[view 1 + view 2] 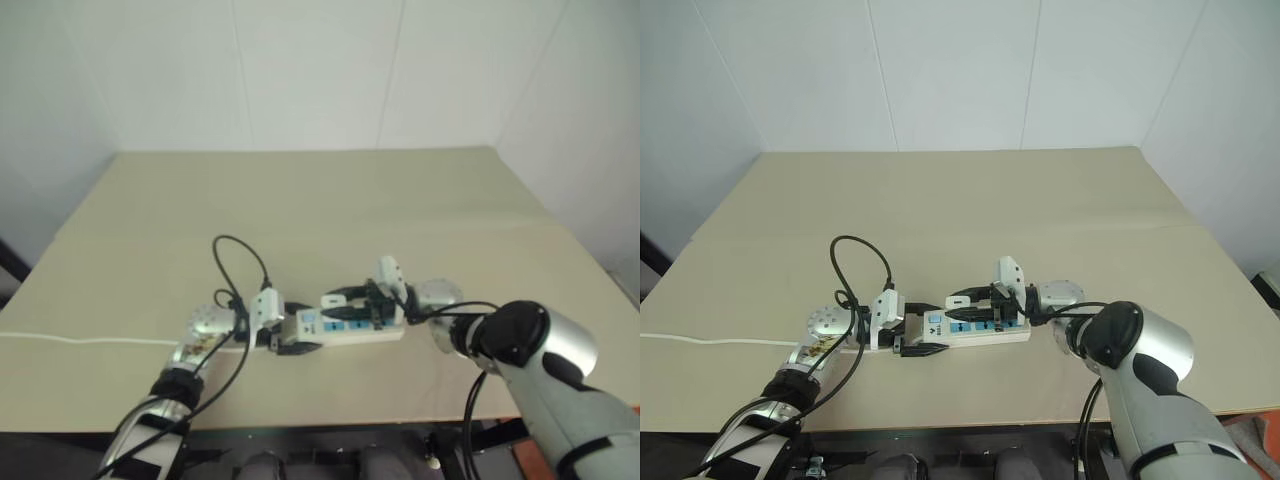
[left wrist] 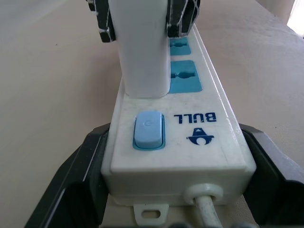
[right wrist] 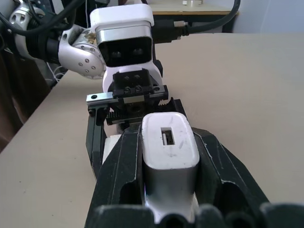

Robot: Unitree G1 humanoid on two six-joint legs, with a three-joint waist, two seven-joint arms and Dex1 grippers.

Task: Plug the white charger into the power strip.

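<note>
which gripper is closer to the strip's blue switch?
Left. The left gripper clamps the power strip at the blue switch end; the right gripper holds the white charger just beyond it.

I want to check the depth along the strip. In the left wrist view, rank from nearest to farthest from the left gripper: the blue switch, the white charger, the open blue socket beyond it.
1. The blue switch, at the clamped end of the power strip.
2. The white charger, standing upright just past the switch, held by the right gripper.
3. The open blue socket, partly behind the charger, farthest from the left gripper.

My beige table (image 1: 330, 200) spreads ahead toward twelve o'clock, where it ends at white panelled walls (image 1: 320, 70).
</note>
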